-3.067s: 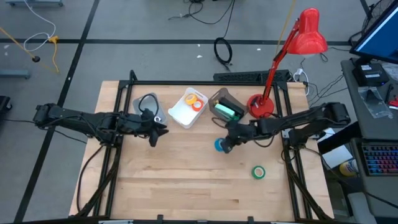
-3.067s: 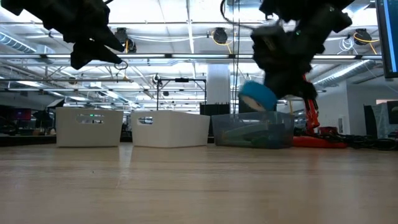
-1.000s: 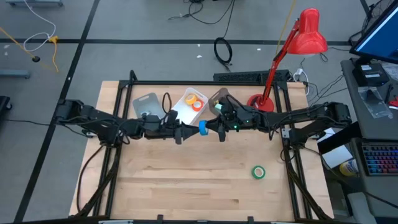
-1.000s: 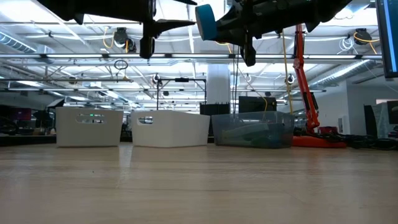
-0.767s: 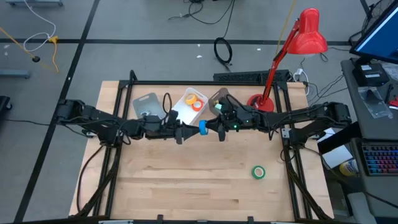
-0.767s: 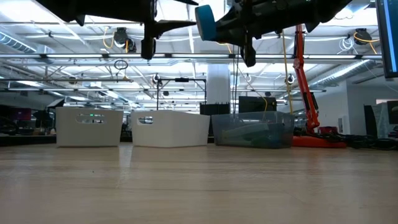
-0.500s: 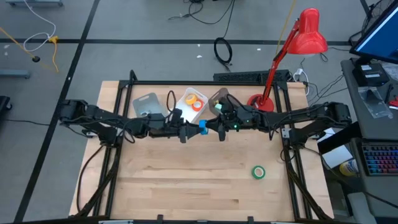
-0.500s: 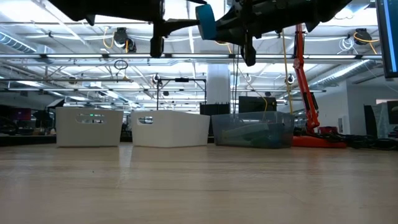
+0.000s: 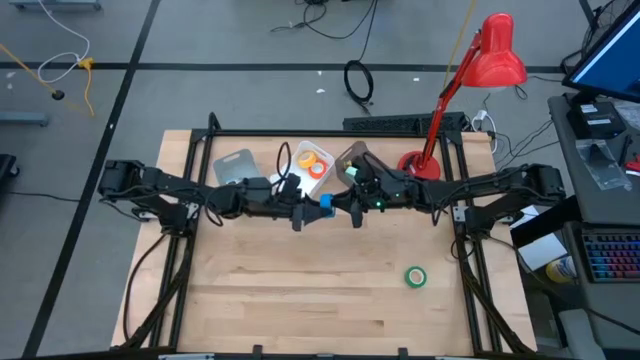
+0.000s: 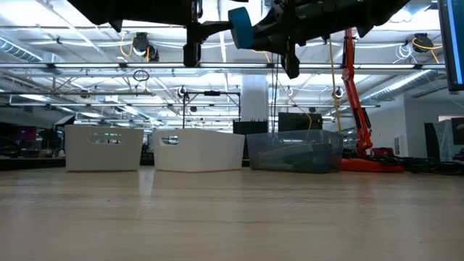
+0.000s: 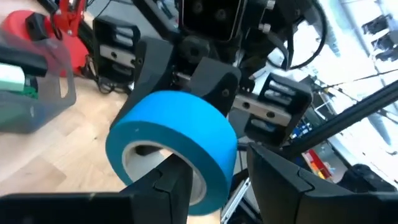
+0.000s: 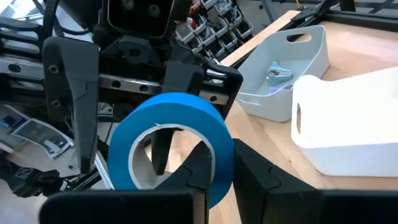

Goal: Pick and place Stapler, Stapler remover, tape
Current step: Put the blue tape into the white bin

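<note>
A blue tape roll [image 9: 326, 204] hangs high over the table's middle, with my right gripper [image 9: 344, 205] shut on it from the right. My left gripper [image 9: 306, 211] comes level from the left and is open. One of its fingers [image 11: 173, 180] stands at the roll's hole and the other [image 11: 277, 177] outside the band. A green tape roll [image 9: 415, 277] lies flat on the table at the near right. Orange and yellow rolls [image 9: 314, 166] lie in the white bin [image 9: 296, 180]. A green stapler [image 9: 364, 179] lies in the clear bin. The stapler remover [image 12: 278, 73] lies in the grey bin. My right gripper holds the blue roll by its band [image 12: 217, 146], one finger [image 12: 198, 171] inside the hole and one [image 12: 252, 171] outside. The fingers come level from the table's right. The roll stands on edge, lifted clear of the table. My left gripper's fingers stand on either side of the band [image 11: 205, 143]; whether they touch it I cannot tell.
Three bins stand in a row at the table's far side: grey [image 10: 104, 147], white [image 10: 198, 149] and clear [image 10: 295, 151]. A red desk lamp [image 9: 418, 168] stands at the far right corner. The near half of the wooden table [image 9: 300, 300] holds only the green roll.
My left gripper has moved toward the table's right, closing in on the blue roll until its fingers reach the roll. My right gripper and the roll have moved higher.
</note>
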You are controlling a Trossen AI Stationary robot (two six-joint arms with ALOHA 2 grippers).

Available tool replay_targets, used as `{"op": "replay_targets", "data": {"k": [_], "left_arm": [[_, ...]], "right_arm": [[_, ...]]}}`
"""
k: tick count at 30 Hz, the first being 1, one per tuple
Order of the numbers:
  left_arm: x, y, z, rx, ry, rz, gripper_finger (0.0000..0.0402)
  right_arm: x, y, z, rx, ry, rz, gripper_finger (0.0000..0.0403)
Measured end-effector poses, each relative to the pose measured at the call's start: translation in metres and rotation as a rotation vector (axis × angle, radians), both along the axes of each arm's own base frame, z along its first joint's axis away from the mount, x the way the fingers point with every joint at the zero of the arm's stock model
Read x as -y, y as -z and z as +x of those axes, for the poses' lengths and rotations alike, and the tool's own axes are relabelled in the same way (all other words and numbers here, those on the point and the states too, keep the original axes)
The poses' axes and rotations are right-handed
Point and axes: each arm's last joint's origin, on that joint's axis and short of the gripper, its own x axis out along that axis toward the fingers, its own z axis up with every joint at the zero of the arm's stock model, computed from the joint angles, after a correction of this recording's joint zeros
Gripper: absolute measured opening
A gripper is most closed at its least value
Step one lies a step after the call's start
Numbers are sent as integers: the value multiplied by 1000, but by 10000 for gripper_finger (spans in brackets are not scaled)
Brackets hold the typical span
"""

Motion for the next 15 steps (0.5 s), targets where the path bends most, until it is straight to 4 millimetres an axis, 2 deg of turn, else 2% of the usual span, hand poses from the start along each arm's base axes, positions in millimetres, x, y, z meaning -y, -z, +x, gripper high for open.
{"op": "replay_targets", "data": {"k": [10, 12, 15], "left_arm": [[0, 4, 0, -49, 25, -18, 151], [-1, 4, 0, -48, 23, -20, 140], [-3, 4, 0, -49, 24, -14, 101]], "right_arm": [[3, 2, 0, -13, 6, -3, 31], [3, 1, 0, -12, 7, -3, 31], [3, 2, 0, -13, 9, 8, 34]]}}
